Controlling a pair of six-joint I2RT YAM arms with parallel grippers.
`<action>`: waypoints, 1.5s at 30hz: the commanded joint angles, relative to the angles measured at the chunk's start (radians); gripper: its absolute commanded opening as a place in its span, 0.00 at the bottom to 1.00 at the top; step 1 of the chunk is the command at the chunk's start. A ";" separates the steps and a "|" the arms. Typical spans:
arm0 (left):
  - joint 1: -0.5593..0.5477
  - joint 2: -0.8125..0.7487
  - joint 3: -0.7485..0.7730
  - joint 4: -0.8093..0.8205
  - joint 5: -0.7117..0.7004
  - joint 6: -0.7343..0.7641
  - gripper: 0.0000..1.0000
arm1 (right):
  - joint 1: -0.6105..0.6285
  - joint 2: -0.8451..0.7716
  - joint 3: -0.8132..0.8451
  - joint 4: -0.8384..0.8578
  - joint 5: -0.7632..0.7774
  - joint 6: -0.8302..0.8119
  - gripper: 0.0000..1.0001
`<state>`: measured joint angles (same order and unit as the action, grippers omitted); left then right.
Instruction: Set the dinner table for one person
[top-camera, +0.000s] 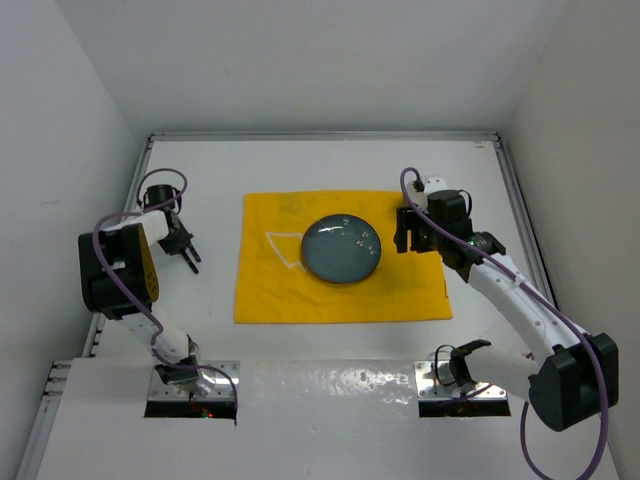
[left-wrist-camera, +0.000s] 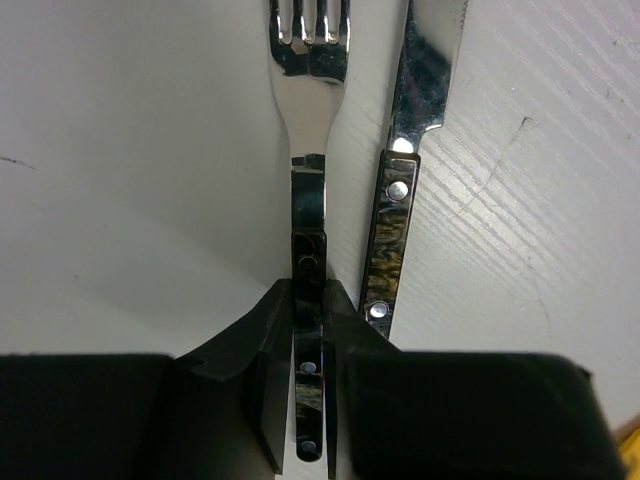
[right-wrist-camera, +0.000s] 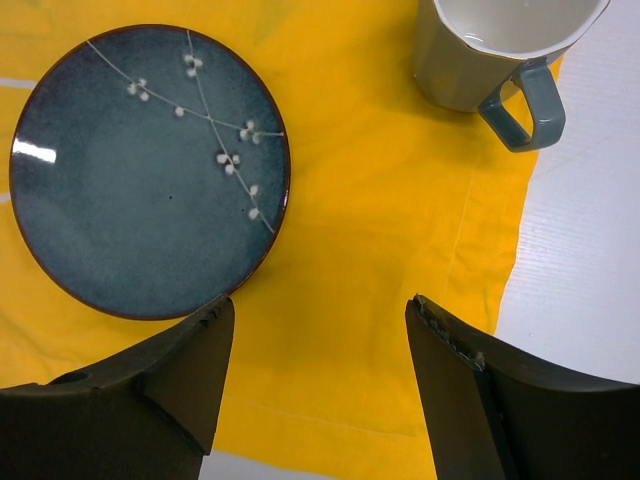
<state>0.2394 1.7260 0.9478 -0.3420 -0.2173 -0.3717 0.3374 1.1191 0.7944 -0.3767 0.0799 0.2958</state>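
white railed dinner table (top-camera: 330, 160); placemat (top-camera: 340, 295) holds plate (top-camera: 342, 248), mug (right-wrist-camera: 480, 60); left of placemat, left gripper (left-wrist-camera: 308, 300) clamps fork (left-wrist-camera: 310, 120) beside knife (left-wrist-camera: 400, 200); right gripper (right-wrist-camera: 320, 305) wide.

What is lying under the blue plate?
The yellow placemat lies under the blue plate. The part of the cloth beneath it is covered, so nothing else can be told.

1. From where I stand, no word, label, brand or number can be read in any of the views.
2. The only markings are pictures: a white blossom sprig painted on the blue plate (right-wrist-camera: 150, 170), and a white outline drawing on the yellow placemat (top-camera: 270, 290).
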 joint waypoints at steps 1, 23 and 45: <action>0.018 0.018 -0.012 -0.026 0.041 0.013 0.08 | 0.003 -0.021 -0.007 0.042 -0.011 0.005 0.69; -0.625 -0.260 0.117 -0.247 -0.040 -0.119 0.00 | 0.003 -0.004 0.077 -0.037 0.023 -0.003 0.69; -0.841 0.032 0.089 -0.019 -0.033 -0.233 0.00 | 0.003 -0.012 0.097 -0.108 0.012 0.009 0.69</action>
<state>-0.6006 1.7481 1.0542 -0.4118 -0.2195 -0.5964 0.3374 1.1194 0.8593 -0.4854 0.0933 0.2958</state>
